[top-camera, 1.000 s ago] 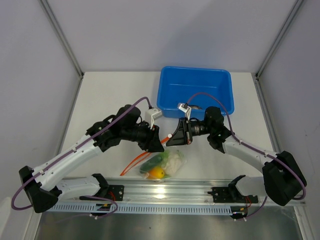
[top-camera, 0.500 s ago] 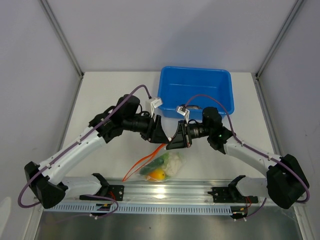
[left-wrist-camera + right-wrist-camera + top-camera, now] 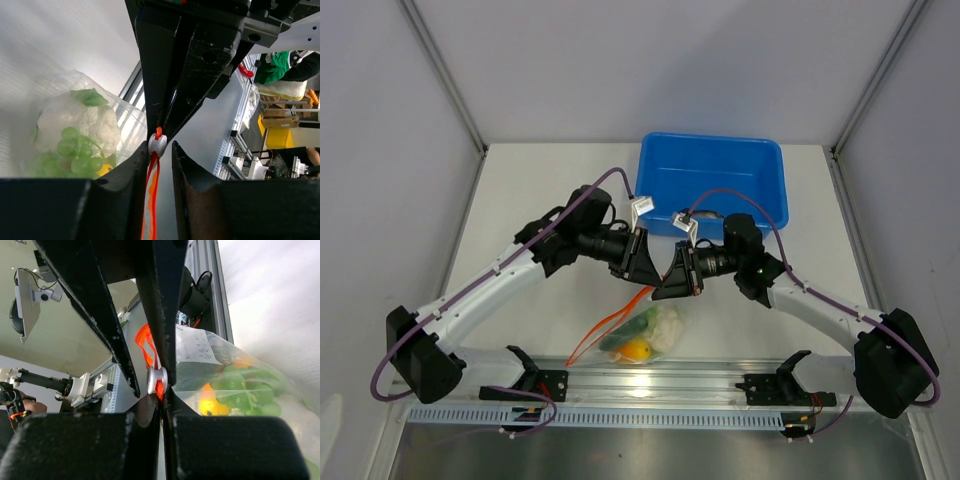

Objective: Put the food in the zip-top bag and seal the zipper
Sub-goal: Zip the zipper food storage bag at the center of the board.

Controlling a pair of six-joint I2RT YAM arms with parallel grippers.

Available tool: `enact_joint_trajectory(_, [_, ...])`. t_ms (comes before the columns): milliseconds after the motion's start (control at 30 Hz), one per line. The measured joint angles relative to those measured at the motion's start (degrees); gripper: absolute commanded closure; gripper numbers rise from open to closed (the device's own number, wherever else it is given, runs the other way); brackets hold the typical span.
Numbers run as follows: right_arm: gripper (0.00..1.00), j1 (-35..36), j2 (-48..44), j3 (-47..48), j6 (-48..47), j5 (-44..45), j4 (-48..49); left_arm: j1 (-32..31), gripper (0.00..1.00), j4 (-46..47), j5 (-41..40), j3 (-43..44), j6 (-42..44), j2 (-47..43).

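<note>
Over the middle of the table (image 3: pixel 540 200), your right gripper (image 3: pixel 165 400) is pinched tight on the zipper (image 3: pixel 151 200) beside its white slider (image 3: pixel 157 144), at the lifted mouth of the bag (image 3: pixel 670 318). Your left gripper (image 3: pixel 161 152) faces it and straddles the orange strip with jaws a sliver apart, not clamping. All the food (image 3: pixel 638 347) lies inside the bag near the front rail (image 3: pixel 720 375), so loading looks done. Sealing is what's left, and you can't tell how much is closed.
</note>
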Motion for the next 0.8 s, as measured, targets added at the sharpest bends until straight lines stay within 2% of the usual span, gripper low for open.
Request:
enact_joint_trajectory(133, [1.00, 0.00, 0.00, 0.02, -0.13, 0.02, -0.20, 0.31, 0.79, 0.04, 0.17, 0.02, -0.26, 0.02])
enact_joint_trajectory(467, [1.00, 0.00, 0.00, 0.11, -0.46, 0.00, -0.20, 1.16, 0.82, 0.57, 0.66, 0.02, -1.20, 0.02])
enact_joint_trajectory(633, [1.00, -0.02, 0.00, 0.22, -0.59, 0.02, -0.24, 1.51, 0.99, 0.72, 1.46, 0.02, -1.44, 0.07])
enact_joint_trajectory(800, [1.00, -0.13, 0.31, 0.33, -0.33, 0.09, -0.20, 1.62, 0.99, 0.66, 1.46, 0.02, -1.31, 0.09])
